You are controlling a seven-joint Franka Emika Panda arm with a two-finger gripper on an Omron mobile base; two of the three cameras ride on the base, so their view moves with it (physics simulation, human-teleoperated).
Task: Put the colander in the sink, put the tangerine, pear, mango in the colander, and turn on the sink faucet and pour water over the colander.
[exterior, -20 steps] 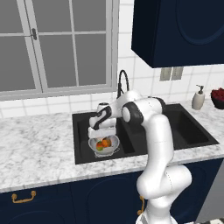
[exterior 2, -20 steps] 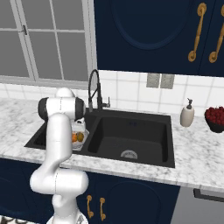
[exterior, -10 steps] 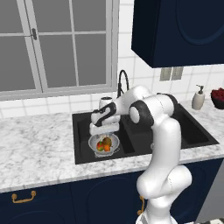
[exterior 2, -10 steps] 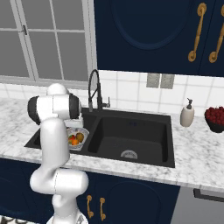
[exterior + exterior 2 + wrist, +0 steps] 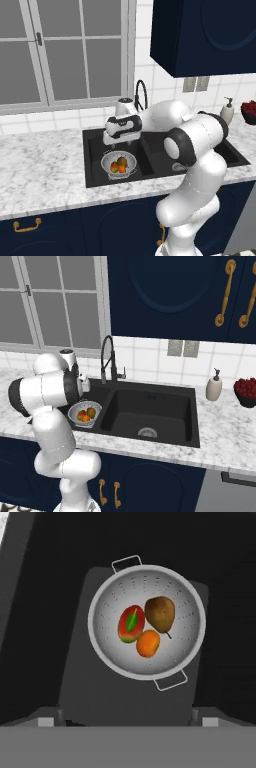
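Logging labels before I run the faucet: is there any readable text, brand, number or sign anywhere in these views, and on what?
None: no readable text anywhere.
The soap pump bottle is plain, with no label.
The colander, sink and sink faucet carry no markings.
The wall outlets are blank.

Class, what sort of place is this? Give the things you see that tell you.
A home kitchen, rendered: a black sink in a marble counter, a gooseneck faucet, and a colander of fruit in the basin.
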